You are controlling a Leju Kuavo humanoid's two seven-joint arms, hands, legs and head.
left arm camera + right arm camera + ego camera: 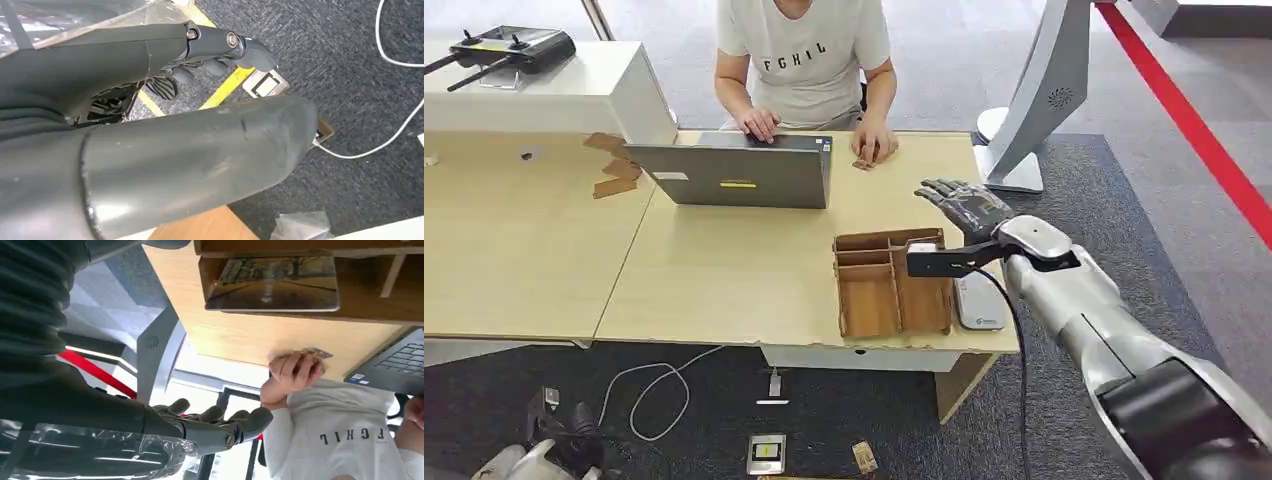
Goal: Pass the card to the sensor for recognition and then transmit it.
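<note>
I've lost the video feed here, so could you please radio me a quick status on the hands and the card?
Right hand empty, raised beyond the wooden tray. Left hand hanging over the floor, nothing in it. One card in the tray. Person's hand on table ahead.

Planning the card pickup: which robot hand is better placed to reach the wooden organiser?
The right robot hand: it hovers open over the desk beside the brown wooden compartment organiser. The left robot hand hangs low over the carpet, near the floor.

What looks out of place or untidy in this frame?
Two small items lie on the carpet under the table: a card-like piece and a brown scrap, beside a loose white cable. Torn cardboard pieces sit on the table to the left of the laptop.
</note>
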